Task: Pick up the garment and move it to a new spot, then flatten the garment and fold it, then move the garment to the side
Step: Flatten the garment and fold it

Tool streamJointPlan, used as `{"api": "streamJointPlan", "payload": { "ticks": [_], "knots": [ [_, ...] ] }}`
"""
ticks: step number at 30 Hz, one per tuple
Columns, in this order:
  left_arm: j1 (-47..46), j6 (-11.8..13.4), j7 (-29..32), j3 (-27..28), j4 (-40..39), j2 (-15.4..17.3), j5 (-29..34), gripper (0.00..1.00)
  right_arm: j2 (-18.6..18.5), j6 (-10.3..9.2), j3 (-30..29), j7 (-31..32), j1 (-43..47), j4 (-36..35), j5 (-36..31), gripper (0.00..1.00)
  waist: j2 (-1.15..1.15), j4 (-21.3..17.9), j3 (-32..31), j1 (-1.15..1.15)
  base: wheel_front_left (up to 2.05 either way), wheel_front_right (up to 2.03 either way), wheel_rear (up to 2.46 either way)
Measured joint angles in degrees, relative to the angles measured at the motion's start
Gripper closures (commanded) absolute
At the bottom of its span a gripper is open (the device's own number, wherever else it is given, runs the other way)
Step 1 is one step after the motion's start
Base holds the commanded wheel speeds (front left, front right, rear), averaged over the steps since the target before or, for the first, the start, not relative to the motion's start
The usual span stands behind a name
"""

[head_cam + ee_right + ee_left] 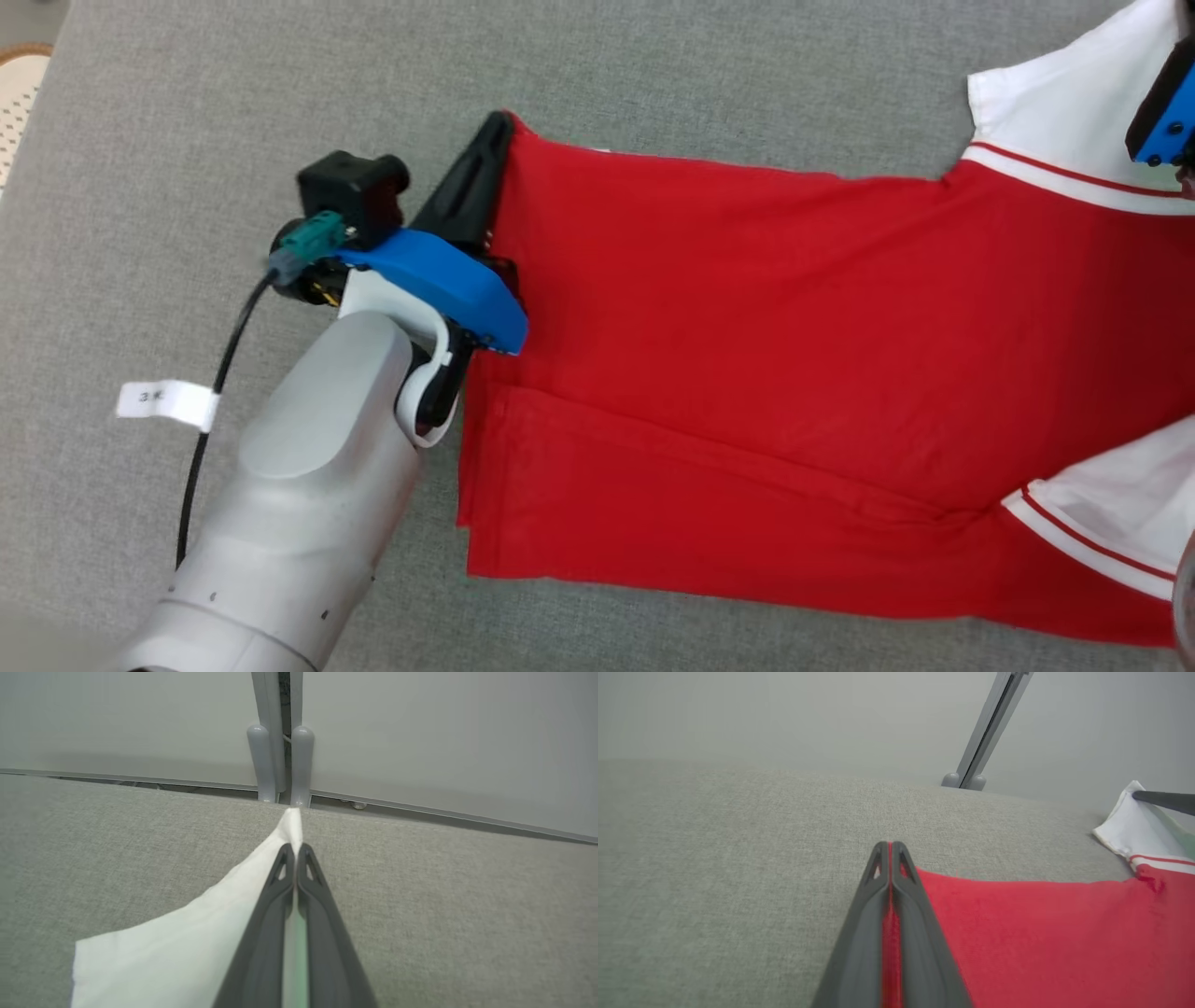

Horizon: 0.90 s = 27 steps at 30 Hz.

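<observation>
The garment point(766, 336) is a red shirt with white sleeves trimmed in red stripes, spread across the grey cloth surface point(187, 112). My left gripper point(499, 126) is shut on the red hem corner at the shirt's far left; red cloth point(1017, 933) runs between its fingers point(859, 933). My right gripper point(293, 848) is shut on the white sleeve point(187, 947), whose tip pokes past the fingertips. In the head view, that arm's blue wrist part point(1162, 112) sits over the white sleeve point(1055, 103) at the top right.
A grey partition wall with a vertical post point(280, 737) stands behind the surface's far edge. A black cable with a white tag point(168, 403) hangs beside my left forearm. A pale perforated object point(19, 93) lies past the surface's left edge.
</observation>
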Motion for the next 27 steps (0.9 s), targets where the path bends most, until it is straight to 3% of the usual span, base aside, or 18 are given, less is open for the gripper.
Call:
{"api": "streamJointPlan", "payload": {
  "ticks": [6, 12, 20, 27],
  "knots": [
    [4.77, 0.35, 0.00, 6.79, -2.58, 0.34, 3.56, 1.00, 2.70, -0.01, -2.31, -9.90, 2.16, -0.90, 2.98, 1.00, 0.00, -1.60, -2.44, 0.00, 0.00, 0.00, 0.00],
    [10.23, 0.43, 0.00, 12.88, -3.20, 0.59, 6.20, 1.00, 3.77, 0.00, 2.12, -16.94, 7.93, -2.68, 11.38, 1.00, 0.00, -4.45, -6.72, 0.00, 0.00, 0.00, 0.00],
    [18.72, 0.59, 0.00, 20.31, -3.83, 0.22, 9.80, 1.00, 2.50, -0.01, 9.84, -18.85, 22.02, -12.33, 24.50, 1.00, 0.00, -8.41, -13.77, -0.02, 0.00, 0.00, 0.00],
    [27.19, 0.64, 0.00, 23.65, -2.04, -1.27, 12.88, 1.00, 2.66, -0.01, 10.20, -16.79, 40.38, -24.05, 32.84, 1.00, 0.00, -11.92, -19.37, -0.02, 0.00, 0.00, 0.00]
  ]
}}
